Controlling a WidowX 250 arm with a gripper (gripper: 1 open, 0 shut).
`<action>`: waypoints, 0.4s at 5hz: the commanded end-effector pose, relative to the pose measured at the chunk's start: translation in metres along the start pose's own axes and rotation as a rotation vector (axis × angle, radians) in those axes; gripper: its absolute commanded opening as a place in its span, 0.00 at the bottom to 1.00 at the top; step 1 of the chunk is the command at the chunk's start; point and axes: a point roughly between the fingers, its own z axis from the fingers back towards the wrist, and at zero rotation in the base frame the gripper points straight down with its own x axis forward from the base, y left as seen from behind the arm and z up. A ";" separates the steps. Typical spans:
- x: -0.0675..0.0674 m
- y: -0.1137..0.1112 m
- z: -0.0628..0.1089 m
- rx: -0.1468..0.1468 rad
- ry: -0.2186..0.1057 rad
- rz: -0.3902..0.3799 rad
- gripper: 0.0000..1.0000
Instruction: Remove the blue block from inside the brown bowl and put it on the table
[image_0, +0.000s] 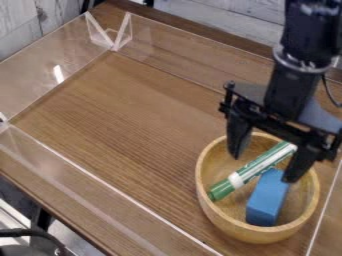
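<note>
Wood-grain table (120, 110), clear walls. Gripper (278, 160) hangs spread wide and empty over the brown bowl (214, 190) — blue block (270, 196) inside beside a marker (262, 164). Reaching step; next, descend straddling the block.

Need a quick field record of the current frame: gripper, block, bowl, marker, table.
gripper: open, pointing down, above the bowl, holding nothing
blue block: lying inside the brown bowl, near-right part, not yet gripped
brown bowl: on the table, near-right corner
marker: green-and-white, lying diagonally in the bowl, beside the block; whether it touches the block is unclear
table: wood-grain top with clear walls
task status: block not yet removed
</note>
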 end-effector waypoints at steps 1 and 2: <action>0.000 -0.005 0.011 -0.022 -0.067 -0.009 1.00; 0.002 -0.005 0.007 -0.024 -0.073 -0.007 1.00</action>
